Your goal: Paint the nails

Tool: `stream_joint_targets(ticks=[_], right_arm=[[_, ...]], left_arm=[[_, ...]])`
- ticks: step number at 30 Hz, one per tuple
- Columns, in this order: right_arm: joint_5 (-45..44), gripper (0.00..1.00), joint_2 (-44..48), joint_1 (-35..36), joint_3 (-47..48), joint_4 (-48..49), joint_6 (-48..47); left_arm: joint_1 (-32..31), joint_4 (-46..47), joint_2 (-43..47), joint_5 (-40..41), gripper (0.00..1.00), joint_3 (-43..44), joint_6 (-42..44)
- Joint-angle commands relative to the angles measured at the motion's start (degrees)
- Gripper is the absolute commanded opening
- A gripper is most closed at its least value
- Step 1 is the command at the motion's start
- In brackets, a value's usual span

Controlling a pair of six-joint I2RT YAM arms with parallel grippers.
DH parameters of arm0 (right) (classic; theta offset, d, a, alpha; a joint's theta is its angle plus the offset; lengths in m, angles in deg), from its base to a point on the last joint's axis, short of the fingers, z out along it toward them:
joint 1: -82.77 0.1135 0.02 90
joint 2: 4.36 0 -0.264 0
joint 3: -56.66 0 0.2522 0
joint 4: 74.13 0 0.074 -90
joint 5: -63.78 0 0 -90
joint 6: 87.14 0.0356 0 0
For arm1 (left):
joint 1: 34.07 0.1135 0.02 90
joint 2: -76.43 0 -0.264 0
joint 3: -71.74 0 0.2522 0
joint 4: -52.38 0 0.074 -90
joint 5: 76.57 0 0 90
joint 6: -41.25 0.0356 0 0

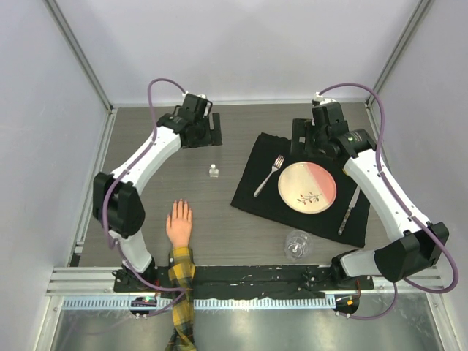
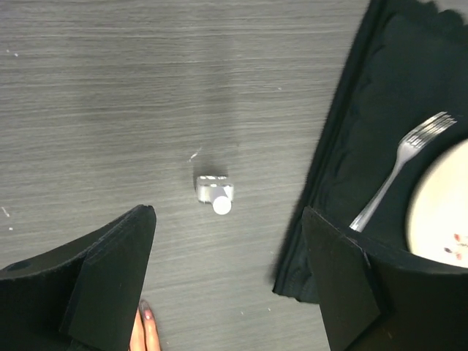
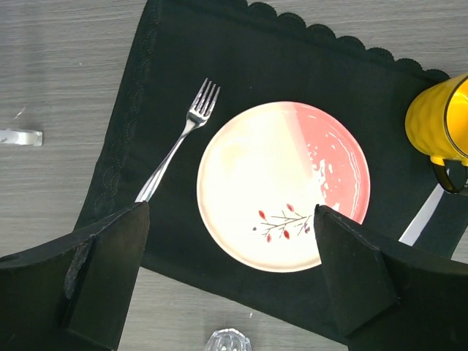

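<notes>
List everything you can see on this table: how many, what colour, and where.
fake hand: one, peach, yellow-and-black plaid sleeve, near edge, left of centre
nails: one visible, pinkish, at a fingertip in the left wrist view
small bottle: one, clear, white cap, beyond the hand
placemat: one, black, right half
plate: one, cream and pink, on placemat
fork: one, silver, left of plate
knife: one, silver, right of plate
glass: one, clear, placemat's near edge
mug: one, yellow, on placemat
table: one, grey wood-grain
left end effector: black, open, above bottle
right end effector: black, open, above plate
</notes>
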Motion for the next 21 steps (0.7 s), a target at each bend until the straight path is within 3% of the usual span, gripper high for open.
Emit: stream_joint_targets(ticks=[1, 6, 9, 21], right_arm=[[2.08, 0.98, 1.4, 0.31, 2.7, -0.35, -1.77], [1.2, 0.98, 1.49, 0.31, 2.0, 0.0, -2.21], [1.38, 0.98, 1.05, 0.23, 2.0, 0.17, -2.21], [3.05, 0.98, 0.35, 0.23, 1.38, 0.61, -1.68]], left_arm=[[-1.59, -4.86, -4.51, 2.04, 0.83, 6.27, 2.65], [-4.49, -6.01, -6.46, 2.56, 0.8, 5.76, 1.95], [-5.63, -5.22, -6.37, 2.56, 0.74, 3.57, 1.86], [-6.17, -6.27, -10.32, 5.55, 0.61, 2.42, 2.39]])
